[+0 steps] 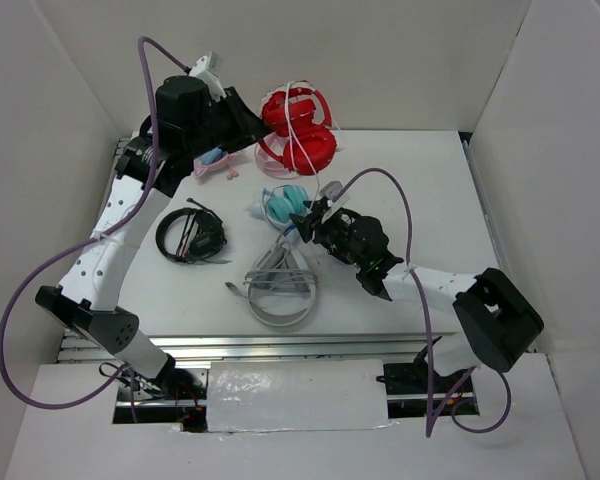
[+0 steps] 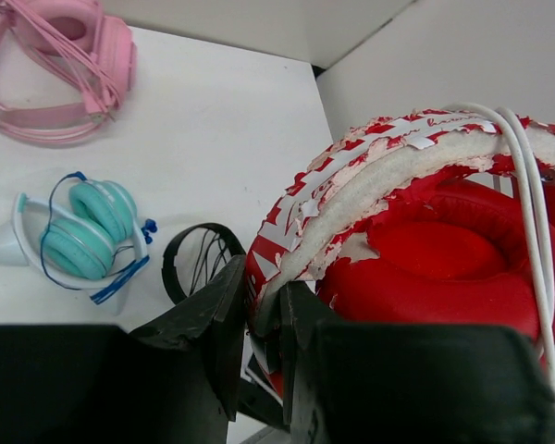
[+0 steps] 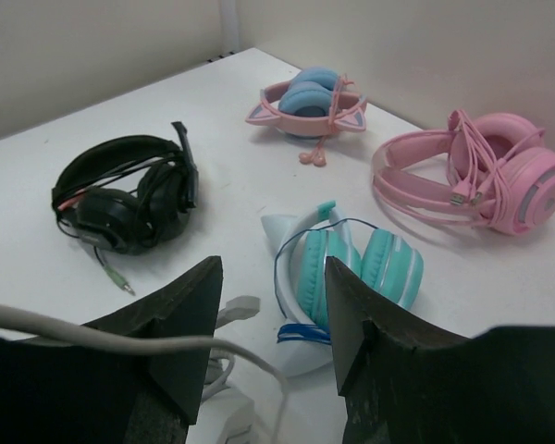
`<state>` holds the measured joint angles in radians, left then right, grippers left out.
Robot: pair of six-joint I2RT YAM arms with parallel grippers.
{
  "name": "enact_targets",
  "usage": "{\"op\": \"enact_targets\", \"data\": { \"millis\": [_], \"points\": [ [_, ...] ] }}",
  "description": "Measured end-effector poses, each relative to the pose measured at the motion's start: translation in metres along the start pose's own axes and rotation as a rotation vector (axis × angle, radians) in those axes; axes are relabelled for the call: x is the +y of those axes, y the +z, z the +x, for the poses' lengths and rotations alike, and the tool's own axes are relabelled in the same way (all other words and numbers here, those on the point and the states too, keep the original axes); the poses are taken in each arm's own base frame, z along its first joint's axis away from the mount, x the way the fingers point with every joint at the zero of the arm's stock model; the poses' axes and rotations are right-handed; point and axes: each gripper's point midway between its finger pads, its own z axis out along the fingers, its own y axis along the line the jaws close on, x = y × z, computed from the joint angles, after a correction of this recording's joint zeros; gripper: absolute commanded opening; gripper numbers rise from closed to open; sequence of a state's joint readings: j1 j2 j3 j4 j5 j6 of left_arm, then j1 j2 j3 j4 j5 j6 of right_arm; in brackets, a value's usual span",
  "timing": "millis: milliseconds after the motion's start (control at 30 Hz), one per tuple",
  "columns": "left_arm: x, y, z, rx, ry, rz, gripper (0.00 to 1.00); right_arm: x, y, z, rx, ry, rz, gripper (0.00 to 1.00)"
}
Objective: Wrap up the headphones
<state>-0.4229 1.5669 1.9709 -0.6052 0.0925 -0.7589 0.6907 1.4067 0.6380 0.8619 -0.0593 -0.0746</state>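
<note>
The red headphones (image 1: 300, 130) are held up at the table's far edge by the back wall, with the white cable (image 1: 295, 108) wound over the band and cups. My left gripper (image 1: 246, 125) is shut on the worn, peeling headband. In the left wrist view the jaws (image 2: 264, 301) pinch the band's end beside a glossy red cup (image 2: 444, 259), and the white cable (image 2: 529, 203) runs over the band. My right gripper (image 1: 308, 222) is open and empty at mid-table, beside the teal headphones (image 1: 285, 207); its fingers (image 3: 190, 314) stand wide apart.
Black headphones (image 1: 192, 236) lie at the left, grey-white headphones (image 1: 280, 288) at the near middle, and the red headphones' white cable (image 3: 74, 333) crosses my right fingers. Pink headphones (image 3: 472, 171) and pink-and-blue cat-ear headphones (image 3: 310, 97) lie at the back. White walls enclose the table.
</note>
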Motion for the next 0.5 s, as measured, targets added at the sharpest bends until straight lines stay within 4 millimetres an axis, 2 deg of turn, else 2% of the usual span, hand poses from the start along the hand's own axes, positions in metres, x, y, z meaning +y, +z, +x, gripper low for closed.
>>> {"op": "enact_targets", "data": {
  "millis": [133,300,367,400,467,500],
  "points": [
    [-0.009,-0.003,0.007,0.039,0.006,0.048,0.00,-0.015,0.007,0.007,-0.022,0.029,0.030,0.55],
    [-0.024,-0.016,0.011,0.072,0.030,0.122,0.00,-0.027,0.011,0.019,-0.021,0.086,0.036,0.55],
    [-0.032,-0.025,0.011,0.078,0.034,0.157,0.00,-0.032,0.011,0.020,-0.023,0.106,0.038,0.45],
    [-0.036,-0.029,0.010,0.079,0.038,0.174,0.00,-0.035,0.010,0.020,-0.026,0.115,0.036,0.34],
    [-0.043,-0.039,0.009,0.074,0.048,0.213,0.00,-0.040,0.010,0.018,-0.033,0.130,0.035,0.20],
    [-0.046,-0.045,0.010,0.071,0.050,0.229,0.00,-0.044,0.009,0.017,-0.037,0.137,0.035,0.09]
  ]
}}
